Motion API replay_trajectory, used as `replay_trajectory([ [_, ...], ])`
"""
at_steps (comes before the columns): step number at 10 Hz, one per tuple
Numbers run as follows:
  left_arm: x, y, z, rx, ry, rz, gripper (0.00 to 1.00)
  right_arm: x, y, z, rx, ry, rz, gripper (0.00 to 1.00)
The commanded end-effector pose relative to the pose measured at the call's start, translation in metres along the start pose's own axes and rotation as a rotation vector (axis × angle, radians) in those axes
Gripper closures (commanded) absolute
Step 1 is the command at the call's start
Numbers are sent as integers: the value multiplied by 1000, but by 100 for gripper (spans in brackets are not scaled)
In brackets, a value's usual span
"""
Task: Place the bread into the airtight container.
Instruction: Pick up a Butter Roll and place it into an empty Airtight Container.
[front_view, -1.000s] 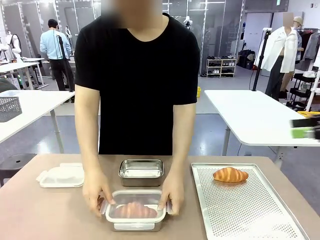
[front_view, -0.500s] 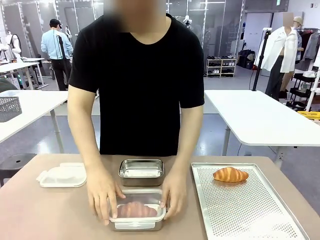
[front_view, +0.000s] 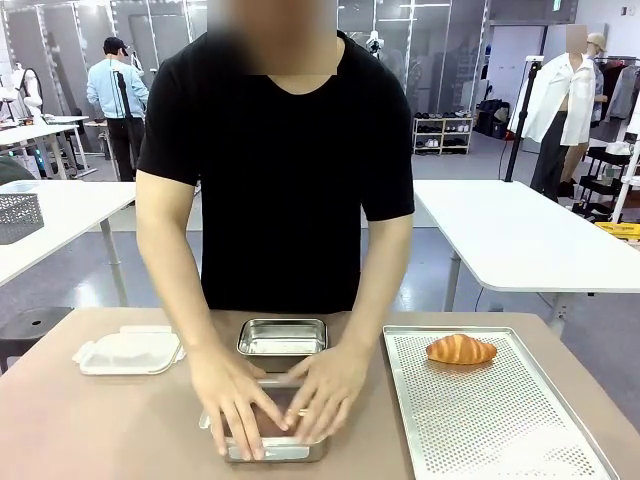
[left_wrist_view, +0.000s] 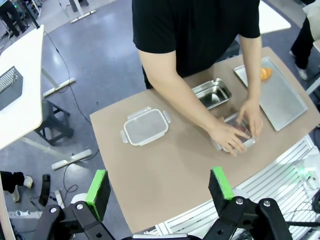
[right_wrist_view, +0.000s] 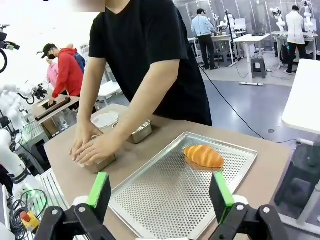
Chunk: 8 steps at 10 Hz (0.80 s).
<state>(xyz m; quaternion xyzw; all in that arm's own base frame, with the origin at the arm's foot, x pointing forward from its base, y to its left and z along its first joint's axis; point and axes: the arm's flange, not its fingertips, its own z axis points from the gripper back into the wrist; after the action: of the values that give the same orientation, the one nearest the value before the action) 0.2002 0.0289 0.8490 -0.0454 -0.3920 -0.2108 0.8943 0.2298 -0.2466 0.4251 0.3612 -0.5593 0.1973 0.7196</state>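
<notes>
Room: big open lab floor, white tables and a few people further back
Table: brown tabletop (front_view: 90, 420), with a person in a black t-shirt standing at the far side
Lidded box: rectangular stainless steel container with a clear lid (front_view: 270, 450), front middle of the table; one hand (front_view: 235, 395) and the other hand (front_view: 325, 385) lie flat on its lid; something brownish shows between them, can't tell more
Bread: golden crescent-shaped bread roll (front_view: 460, 349) lying at the far end of the perforated metal tray (front_view: 480, 430) on the robot's right, well apart from the lidded box
Open box: empty open steel container (front_view: 283, 340), just behind the lidded one
Spare lid: whitish plastic clip lid (front_view: 125, 352), flat on the table, robot's left
Left claw: left gripper (left_wrist_view: 159, 180) way up above the table, green pads spread wide, nothing in it
Right claw: right gripper (right_wrist_view: 159, 187) over the near end of the tray, spread wide too, empty, bread roll well ahead of it
</notes>
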Motion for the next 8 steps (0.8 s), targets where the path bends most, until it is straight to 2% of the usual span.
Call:
replay_trajectory([
  [1, 0, 0, 0, -3, -1, 1, 0, 7, 5, 3, -4, 6, 15, 0],
  [8, 0, 0, 0, -3, -1, 1, 0, 7, 5, 3, -4, 6, 15, 0],
])
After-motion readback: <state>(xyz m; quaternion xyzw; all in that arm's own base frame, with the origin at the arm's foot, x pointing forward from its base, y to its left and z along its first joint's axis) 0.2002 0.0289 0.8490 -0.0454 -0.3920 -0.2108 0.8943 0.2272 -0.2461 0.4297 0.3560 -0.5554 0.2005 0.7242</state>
